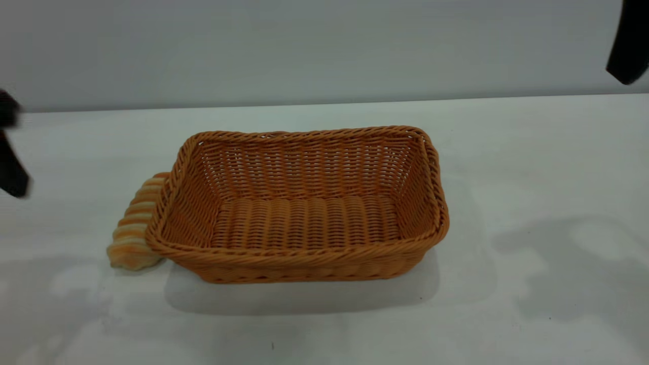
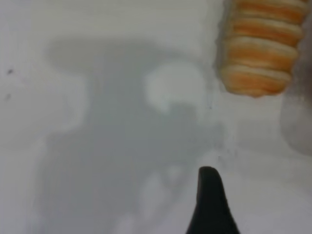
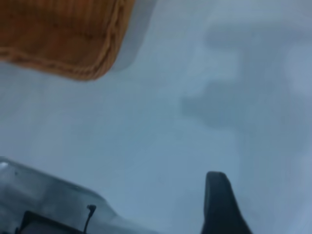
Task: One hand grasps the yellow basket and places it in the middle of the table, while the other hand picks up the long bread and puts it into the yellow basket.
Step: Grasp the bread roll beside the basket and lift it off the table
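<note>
The yellow basket stands upright and empty at the table's middle. One corner of it shows in the right wrist view. The long bread lies on the table against the basket's left end. It also shows in the left wrist view. My left gripper hangs at the far left edge, above and left of the bread, open and empty. Only one of its fingers shows in the wrist view. My right gripper is high at the far right, well away from the basket, open and empty. One of its fingers shows in the wrist view.
The white table has bare surface on both sides of the basket and in front of it. A grey wall stands behind the table's back edge.
</note>
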Available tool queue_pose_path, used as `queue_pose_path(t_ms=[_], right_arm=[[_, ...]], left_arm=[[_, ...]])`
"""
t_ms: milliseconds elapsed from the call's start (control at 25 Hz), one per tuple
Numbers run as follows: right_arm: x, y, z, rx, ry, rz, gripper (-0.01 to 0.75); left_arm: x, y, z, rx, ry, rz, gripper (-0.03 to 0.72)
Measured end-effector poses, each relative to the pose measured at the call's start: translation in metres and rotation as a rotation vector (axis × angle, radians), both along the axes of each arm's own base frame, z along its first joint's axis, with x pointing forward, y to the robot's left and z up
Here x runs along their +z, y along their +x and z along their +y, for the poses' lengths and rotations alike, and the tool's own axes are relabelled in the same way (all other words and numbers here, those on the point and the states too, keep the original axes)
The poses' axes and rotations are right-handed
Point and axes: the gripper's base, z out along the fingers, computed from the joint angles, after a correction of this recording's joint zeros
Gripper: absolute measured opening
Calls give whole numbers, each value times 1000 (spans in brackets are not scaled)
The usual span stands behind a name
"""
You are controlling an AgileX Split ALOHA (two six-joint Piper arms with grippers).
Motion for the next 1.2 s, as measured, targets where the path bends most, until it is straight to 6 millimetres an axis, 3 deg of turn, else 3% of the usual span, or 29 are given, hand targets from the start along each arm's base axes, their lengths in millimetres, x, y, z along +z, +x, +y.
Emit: queue_pose_path(t_ms=[160,480,840,960,1040,1120,1200], right_arm=[[3,-11,-1,3,-2,-18,492],[4,-12,0,3,-3,-37,492],[3,-12,0,3,-4,-36,491],[3,-12,0,3,-4,-36,490],[3,-12,0,3,-4,-36,490],[3,-12,0,3,-4,-36,490],[3,-12,0,3,-4,-36,490]], left_arm=[[-30,27,-3,-52,-28,50,559],[-73,67,-12,-182,-84,54,559],[-115,81,-16,-259,-96,64,552],[-120,81,-16,-269,-93,70,461],[-119,82,-16,-268,-94,66,310],[-113,83,-16,-273,-90,53,110],[-99,85,-16,-285,-76,15,58]])
